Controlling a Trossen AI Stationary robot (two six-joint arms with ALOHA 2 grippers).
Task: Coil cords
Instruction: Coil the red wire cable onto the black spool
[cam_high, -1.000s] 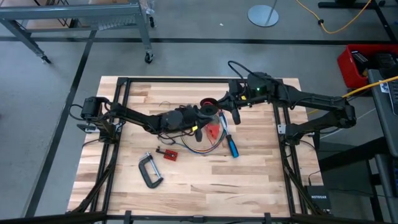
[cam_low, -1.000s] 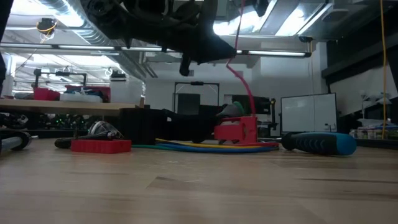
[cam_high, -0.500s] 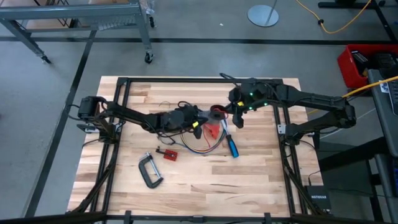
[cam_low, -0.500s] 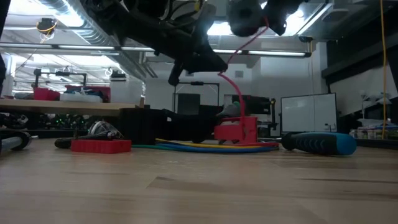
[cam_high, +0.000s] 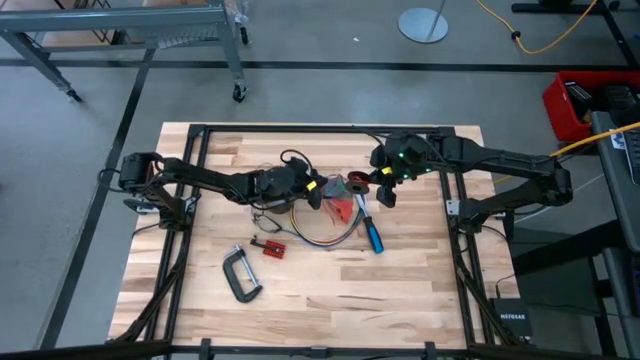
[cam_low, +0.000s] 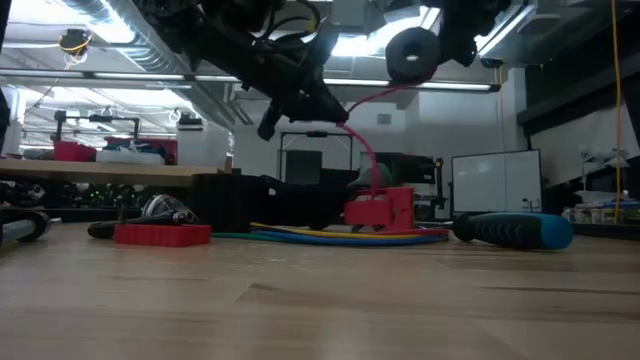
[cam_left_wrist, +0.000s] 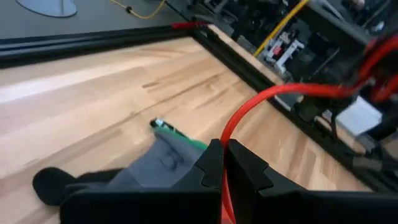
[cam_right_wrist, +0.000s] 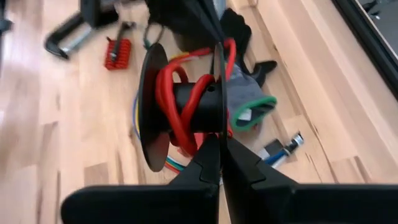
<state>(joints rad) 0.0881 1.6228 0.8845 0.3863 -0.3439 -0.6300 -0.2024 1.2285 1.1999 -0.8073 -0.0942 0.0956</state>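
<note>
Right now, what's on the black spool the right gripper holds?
Red cord is wound in loops round the hub of the spool, held in the right gripper. Turns behind the flange are hidden.

wood table | on it – metal clamp, small red block, blue-handled screwdriver, colored cords, grey glove

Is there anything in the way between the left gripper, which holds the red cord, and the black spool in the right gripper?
Nothing visible. The red cord runs free through the air from the left gripper to the black spool held by the right gripper, above the table's clutter.
</note>
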